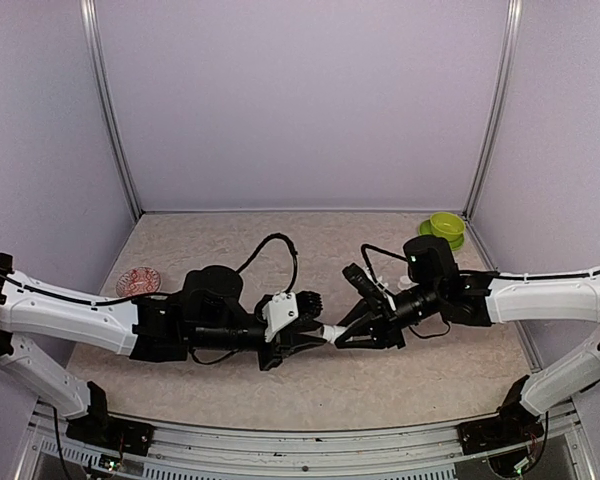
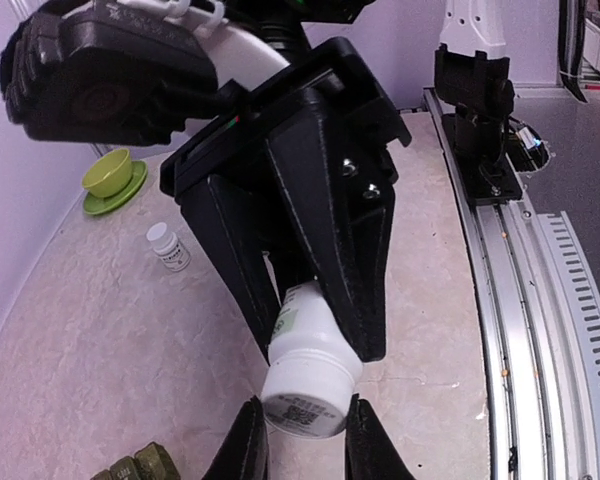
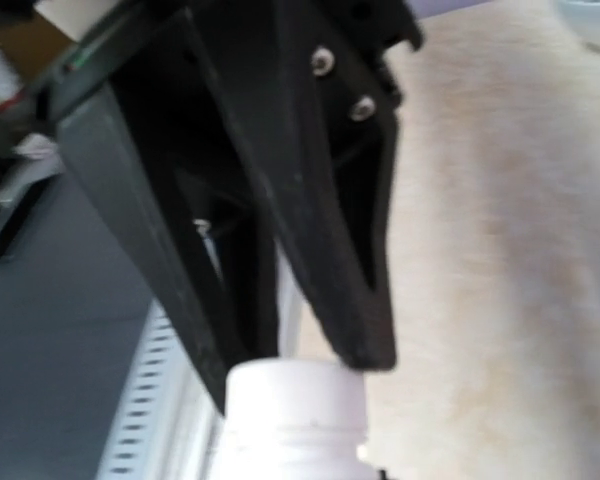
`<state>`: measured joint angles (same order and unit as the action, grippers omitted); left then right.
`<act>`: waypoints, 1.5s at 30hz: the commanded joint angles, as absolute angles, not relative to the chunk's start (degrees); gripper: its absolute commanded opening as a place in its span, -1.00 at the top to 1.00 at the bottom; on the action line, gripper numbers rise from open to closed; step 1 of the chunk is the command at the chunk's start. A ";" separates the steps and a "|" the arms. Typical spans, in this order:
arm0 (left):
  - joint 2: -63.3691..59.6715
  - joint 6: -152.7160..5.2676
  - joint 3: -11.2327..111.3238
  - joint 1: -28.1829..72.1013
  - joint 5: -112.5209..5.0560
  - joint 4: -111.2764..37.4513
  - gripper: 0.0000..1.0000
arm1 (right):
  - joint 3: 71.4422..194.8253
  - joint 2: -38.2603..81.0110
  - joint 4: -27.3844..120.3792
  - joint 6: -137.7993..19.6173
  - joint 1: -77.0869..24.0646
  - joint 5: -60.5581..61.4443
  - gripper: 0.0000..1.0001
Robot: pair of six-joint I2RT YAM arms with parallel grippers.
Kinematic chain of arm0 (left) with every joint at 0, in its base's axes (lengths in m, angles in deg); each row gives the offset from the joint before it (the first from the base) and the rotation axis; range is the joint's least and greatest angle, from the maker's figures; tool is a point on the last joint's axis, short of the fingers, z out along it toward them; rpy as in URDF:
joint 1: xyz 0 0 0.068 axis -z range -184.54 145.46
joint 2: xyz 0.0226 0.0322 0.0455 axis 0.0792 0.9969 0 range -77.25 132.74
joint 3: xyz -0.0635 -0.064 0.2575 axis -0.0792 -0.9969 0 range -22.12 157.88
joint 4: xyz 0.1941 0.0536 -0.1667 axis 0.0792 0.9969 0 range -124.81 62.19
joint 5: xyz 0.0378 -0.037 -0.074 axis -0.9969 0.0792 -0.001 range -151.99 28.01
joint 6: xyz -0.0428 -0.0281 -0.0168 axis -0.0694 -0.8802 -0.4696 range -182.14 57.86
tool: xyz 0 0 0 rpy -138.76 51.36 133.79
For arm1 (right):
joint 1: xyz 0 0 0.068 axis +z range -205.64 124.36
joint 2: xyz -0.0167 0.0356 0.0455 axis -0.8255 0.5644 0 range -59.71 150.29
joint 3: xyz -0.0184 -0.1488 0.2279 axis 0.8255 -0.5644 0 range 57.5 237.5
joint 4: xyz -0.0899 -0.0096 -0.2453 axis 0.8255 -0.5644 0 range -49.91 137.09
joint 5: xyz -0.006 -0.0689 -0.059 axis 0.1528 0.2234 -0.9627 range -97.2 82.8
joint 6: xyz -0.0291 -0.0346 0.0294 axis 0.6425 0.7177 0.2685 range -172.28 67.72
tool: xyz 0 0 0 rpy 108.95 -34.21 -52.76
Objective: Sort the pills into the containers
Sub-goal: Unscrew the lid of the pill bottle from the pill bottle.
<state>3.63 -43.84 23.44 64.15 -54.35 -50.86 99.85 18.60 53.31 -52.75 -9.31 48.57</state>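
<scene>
A white pill bottle (image 1: 333, 333) hangs above the table's middle, held between both grippers. My left gripper (image 2: 305, 432) is shut on its wide end, with a black finger (image 2: 246, 445) on each side. My right gripper (image 2: 318, 345) reaches in from the other side and is shut on the bottle's (image 2: 305, 370) labelled body. In the right wrist view the bottle (image 3: 295, 420) fills the bottom edge and the left gripper's fingers (image 3: 355, 320) clamp its far end. The dark green containers (image 2: 137, 465) lie on the table at the lower left. No loose pills show.
A second small white bottle (image 2: 168, 247) stands upright on the table. The lime-green bowl on its saucer (image 1: 443, 230) sits at the back right corner. A pink dish (image 1: 138, 281) lies at the left edge. The metal rail (image 2: 540, 300) runs along the near edge.
</scene>
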 commanded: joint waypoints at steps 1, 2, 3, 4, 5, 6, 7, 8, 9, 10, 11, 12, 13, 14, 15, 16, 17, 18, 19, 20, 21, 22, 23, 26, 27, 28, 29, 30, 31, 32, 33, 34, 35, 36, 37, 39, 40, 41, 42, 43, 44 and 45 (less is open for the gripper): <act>5.54 -54.43 27.08 62.96 -52.27 -54.37 0.77 | 98.83 15.18 57.61 -50.40 -7.52 36.46 0.84; 5.54 -56.27 27.05 62.36 -50.99 -54.74 0.77 | 98.44 14.58 57.94 -49.79 -7.22 34.46 0.84; 5.49 -57.87 27.16 61.70 -49.57 -55.08 0.77 | 98.05 13.93 58.36 -49.35 -6.95 32.46 0.84; 5.43 -59.65 27.16 60.95 -48.18 -55.40 0.77 | 97.60 13.34 58.69 -48.87 -6.53 30.26 0.85; 5.31 -61.08 27.07 60.24 -45.99 -55.91 0.76 | 97.22 12.78 59.07 -48.29 -5.96 28.28 0.85; 5.09 -62.34 26.97 59.65 -44.30 -56.39 0.74 | 96.82 12.30 59.54 -48.02 -5.54 26.37 0.85; 4.69 -63.22 26.73 59.11 -42.96 -56.84 0.71 | 96.38 11.80 60.10 -47.94 -5.41 25.49 0.85; 4.38 -63.71 26.41 58.81 -42.10 -57.51 0.61 | 96.13 11.50 60.58 -47.97 -5.32 25.27 0.85; 3.92 -63.87 26.01 58.65 -41.70 -58.14 0.37 | 95.87 11.22 61.05 -48.17 -5.31 25.26 0.84; 3.33 -64.00 25.45 58.58 -41.74 -58.71 0.13 | 95.58 10.96 61.55 -48.41 -5.28 25.43 0.84; 2.70 -64.00 25.10 58.45 -41.73 -59.29 -0.06 | 95.28 10.83 62.01 -48.66 -5.33 25.68 0.84; 2.15 -64.07 24.62 58.07 -41.51 -60.06 -0.23 | 95.15 10.66 62.32 -49.02 -5.32 25.96 0.84; 1.67 -64.19 23.99 57.81 -41.16 -61.03 -0.42 | 95.11 10.61 62.62 -49.39 -5.28 26.13 0.84; 1.14 -64.41 23.37 57.47 -40.99 -62.35 -0.62 | 94.98 10.56 62.91 -49.83 -5.30 26.52 0.85; 0.68 -64.86 22.34 57.00 -40.43 -63.66 -0.77 | 94.80 10.46 63.43 -50.22 -5.28 26.99 0.85; 0.28 -65.38 21.59 56.32 -39.51 -65.28 -0.95 | 94.65 10.29 64.11 -50.86 -5.32 27.38 0.85; -0.18 -66.37 20.90 55.69 -38.47 -67.04 -0.97 | 94.16 10.00 65.06 -51.55 -5.35 27.80 0.85; -0.34 -67.29 20.17 54.92 -36.88 -68.91 -0.98 | 93.83 9.61 66.24 -52.25 -5.29 28.13 0.85; -0.44 -68.06 19.31 53.94 -34.45 -71.68 -0.98 | 93.44 9.08 68.20 -53.52 -5.33 28.47 0.85; -0.30 -69.00 18.87 53.47 -33.07 -73.54 -0.98 | 92.86 8.74 69.84 -54.63 -5.28 28.65 0.85; 0.04 -70.19 18.60 52.95 -31.67 -75.30 -0.98 | 92.37 8.36 71.66 -55.82 -5.31 28.88 0.85; 0.49 -71.14 18.42 52.56 -30.30 -77.07 -0.98 | 92.02 8.18 73.60 -57.02 -5.29 29.22 0.85; 1.07 -72.28 18.40 52.17 -28.76 -78.68 -0.98 | 91.80 8.16 75.27 -58.19 -5.28 29.71 0.85; 3.38 -76.19 18.96 51.05 -24.31 -84.09 -0.98 | 91.56 9.00 80.16 -61.89 -5.16 29.43 0.85; 4.31 -77.46 19.08 50.95 -23.44 -86.11 -0.98 | 91.56 9.30 81.31 -62.57 -5.09 29.03 0.85; 5.17 -78.81 19.16 50.85 -22.35 -88.32 -0.98 | 91.72 9.89 82.26 -63.30 -4.91 28.30 0.85; 5.97 -80.16 19.18 50.75 -21.02 -90.61 -0.98 | 91.82 10.54 83.07 -64.36 -4.69 27.46 0.85; 6.92 -81.45 19.18 50.74 -20.53 -92.95 -0.98 | 91.94 11.24 84.01 -65.09 -4.35 26.67 0.85; 7.95 -82.66 19.29 50.74 -19.80 -94.82 -0.98 | 91.92 12.14 85.19 -65.69 -4.12 26.47 0.86; 8.86 -84.34 19.58 50.68 -19.21 -96.54 -0.97 | 91.95 12.83 86.64 -66.27 -3.63 26.28 0.85; 9.90 -85.58 20.05 50.66 -18.74 -97.65 -0.98 | 91.89 13.48 87.73 -66.66 -3.18 25.95 0.85; 10.77 -86.40 20.71 50.66 -18.52 -98.41 -0.97 | 92.10 14.21 88.68 -66.95 -2.65 25.78 0.86; 11.52 -87.12 21.10 50.66 -18.56 -99.02 -0.98 | 92.37 14.92 89.22 -67.10 -2.16 25.84 0.85; 12.16 -87.83 21.38 50.66 -18.61 -99.91 -0.98 | 92.88 15.72 89.54 -67.22 -1.77 25.80 0.85; 12.82 -88.81 21.51 50.66 -18.66 -101.00 -0.98 | 93.18 16.42 89.94 -67.34 -1.30 25.58 0.85; 13.91 -90.31 21.63 50.66 -18.96 -103.45 -0.98 | 93.29 17.68 91.26 -68.18 -0.83 24.97 0.85; 14.23 -90.77 21.72 50.66 -19.05 -104.01 -0.98 | 93.35 18.17 92.03 -68.79 -0.72 24.52 0.85; 14.38 -91.01 21.73 50.66 -19.28 -104.29 -0.98 | 93.16 18.70 92.68 -69.52 -0.61 23.97 0.85; 14.49 -91.18 21.61 50.66 -19.70 -104.71 -0.98 | 92.96 19.08 93.21 -70.07 -0.52 23.35 0.85; 14.46 -91.27 21.44 50.60 -20.18 -104.99 -0.97 | 92.62 19.31 94.15 -70.58 -0.49 22.37 0.85; 14.42 -91.41 21.20 50.59 -20.50 -105.27 -0.98 | 92.12 19.45 94.83 -71.04 -0.52 21.27 0.85; 14.42 -91.51 21.06 50.60 -20.78 -105.44 -0.98 | 91.53 19.48 95.64 -71.37 -0.53 20.32 0.86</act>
<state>14.23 -89.28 20.05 50.94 -20.30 -100.30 92.15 18.84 89.77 -68.55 -1.03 24.42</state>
